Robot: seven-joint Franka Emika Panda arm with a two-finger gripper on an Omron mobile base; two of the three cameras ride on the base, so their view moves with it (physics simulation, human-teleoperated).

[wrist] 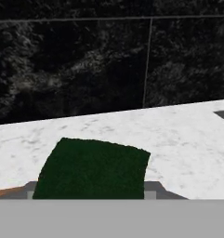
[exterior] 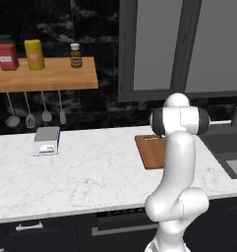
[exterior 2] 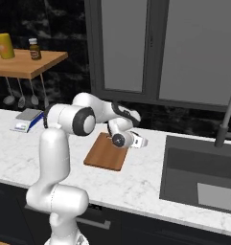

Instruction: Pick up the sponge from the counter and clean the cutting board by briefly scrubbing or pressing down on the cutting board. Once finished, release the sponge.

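The white jointed arm rises from the lower left of the right base view, bends at a dark-banded elbow and reaches to the right across the middle of the frame, its wrist turned so the hand lies nearly level and points right, just past the far right corner of the flat reddish-brown wooden cutting board (exterior 2: pixel 106 153). The gripper (exterior 2: pixel 142 142) hangs low over the white marble bench (exterior 2: pixel 136 184), between the board and the dark sink (exterior 2: pixel 203 172) at the right of the frame. In the hand view the dark green scouring face of the small rectangular sponge (wrist: pixel 92 169) sits at the bottom centre, right at the fingers, which are clamped on it; white bench stretches beyond it to the black stone wall (wrist: pixel 85 60) across the top of the frame. In the left base view the arm's upper links cover the right part of the board (exterior: pixel 150 151), right of centre.
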